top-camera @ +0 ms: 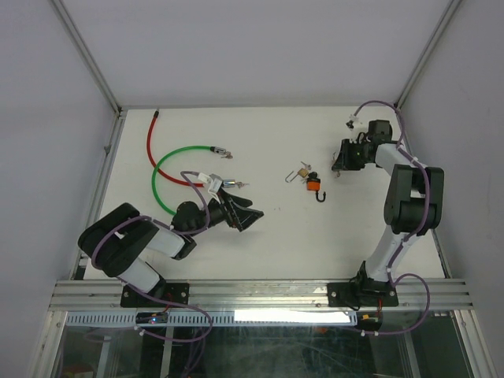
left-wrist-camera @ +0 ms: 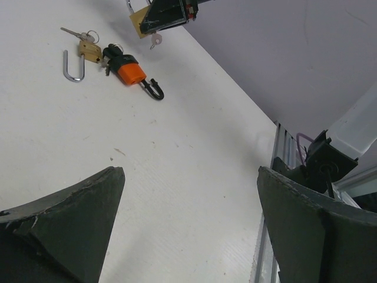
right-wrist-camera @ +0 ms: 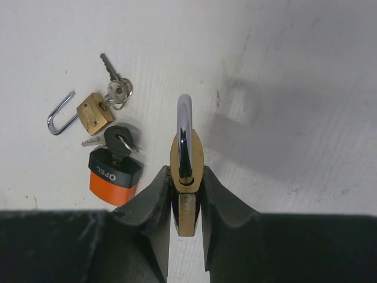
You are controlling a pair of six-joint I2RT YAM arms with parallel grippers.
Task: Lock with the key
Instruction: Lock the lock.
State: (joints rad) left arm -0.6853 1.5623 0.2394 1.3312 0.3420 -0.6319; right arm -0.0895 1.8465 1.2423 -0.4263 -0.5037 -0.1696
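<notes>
- Fingers of my left gripper (top-camera: 253,213) stand wide apart with nothing between them; it hangs low over the white table (top-camera: 276,244), closest to my bases, pointing towards the middle.
- Further out, mid-table, an orange padlock (right-wrist-camera: 115,175) lies flat with its dark shackle swung open and a black-headed key (right-wrist-camera: 119,140) at its top end.
- Touching it on the far side lies a small brass padlock (right-wrist-camera: 94,112), its silver shackle hooked open and a ringed key (right-wrist-camera: 116,89) in its base.
- My right gripper (right-wrist-camera: 187,174), just beside that pair, is clamped on a large brass padlock (right-wrist-camera: 187,154), one finger on each flat face.
- Its silver shackle points away from my wrist. I see it edge-on, so I cannot tell whether it is latched.
- From the left wrist view, something small and key-like hangs under that held lock, too blurred to be sure.
- Farthest left, a green cable (top-camera: 161,177) loops on the table, crossed by a red cable (top-camera: 150,142) running to the back edge.
</notes>
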